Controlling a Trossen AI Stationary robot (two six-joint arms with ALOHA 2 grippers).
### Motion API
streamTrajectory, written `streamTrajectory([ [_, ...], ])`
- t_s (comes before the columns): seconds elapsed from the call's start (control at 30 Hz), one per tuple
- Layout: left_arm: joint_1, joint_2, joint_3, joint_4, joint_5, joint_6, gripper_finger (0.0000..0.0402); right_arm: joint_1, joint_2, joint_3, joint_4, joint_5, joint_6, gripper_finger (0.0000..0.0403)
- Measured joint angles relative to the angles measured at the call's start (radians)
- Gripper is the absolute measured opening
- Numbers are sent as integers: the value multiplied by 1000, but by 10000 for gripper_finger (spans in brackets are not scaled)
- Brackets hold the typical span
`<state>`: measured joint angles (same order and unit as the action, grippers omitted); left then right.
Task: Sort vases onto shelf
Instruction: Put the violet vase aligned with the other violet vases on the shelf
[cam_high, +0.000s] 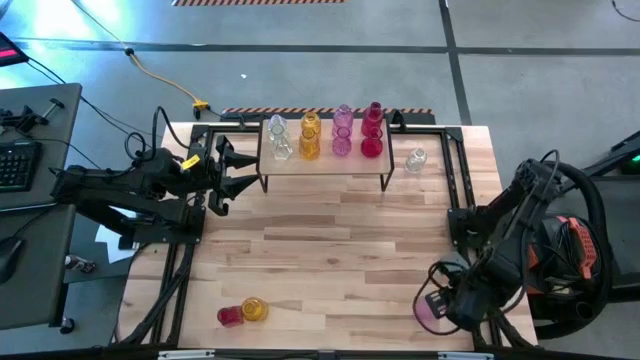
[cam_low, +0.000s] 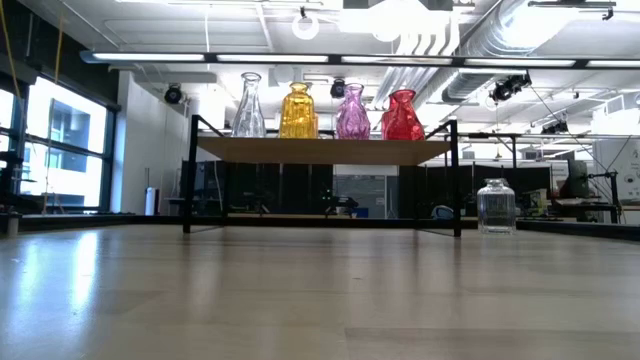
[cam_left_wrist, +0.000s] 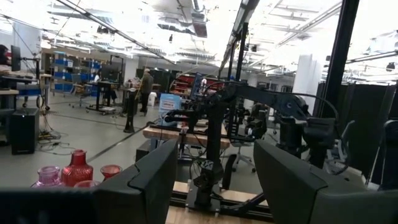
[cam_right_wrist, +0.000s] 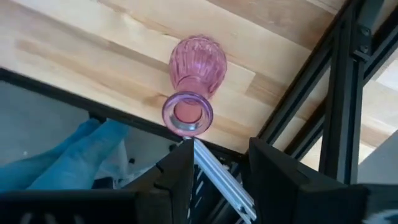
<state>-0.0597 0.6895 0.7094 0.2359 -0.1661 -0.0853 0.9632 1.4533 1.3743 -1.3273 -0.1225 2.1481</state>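
The shelf (cam_high: 322, 163) stands at the table's far side on thin black legs. On its wooden top stand clear (cam_high: 279, 138), amber (cam_high: 309, 135), pink (cam_high: 342, 130) and red (cam_high: 372, 130) vases in pairs. A clear vase (cam_high: 416, 158) stands on the table to the shelf's right. A red vase (cam_high: 230, 316) and an amber vase (cam_high: 254, 309) lie near the near edge. A pink vase (cam_right_wrist: 194, 68) sits at the near right corner, its mouth (cam_right_wrist: 188, 116) facing my open right gripper (cam_right_wrist: 221, 155), which hovers just short of it. My open left gripper (cam_high: 232, 168) waits left of the shelf.
Black frame rails (cam_high: 455, 180) run along the table's right and left sides and beside the pink vase (cam_right_wrist: 339, 93). The table's edge (cam_right_wrist: 93, 102) lies right under the pink vase's mouth. Bare planks (cam_high: 330, 260) stretch between the shelf and the near edge.
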Motion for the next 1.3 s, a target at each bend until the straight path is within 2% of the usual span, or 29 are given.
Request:
streamTrajectory([
  [0.2,0,0,0,0,0,-21,202,9,42,0,0,42,35,135],
  [1.13,0,0,0,0,0,-35,202,9,165,-2,17,43,44,135],
  [1.3,0,0,0,0,0,-35,202,8,175,-2,18,43,54,110],
])
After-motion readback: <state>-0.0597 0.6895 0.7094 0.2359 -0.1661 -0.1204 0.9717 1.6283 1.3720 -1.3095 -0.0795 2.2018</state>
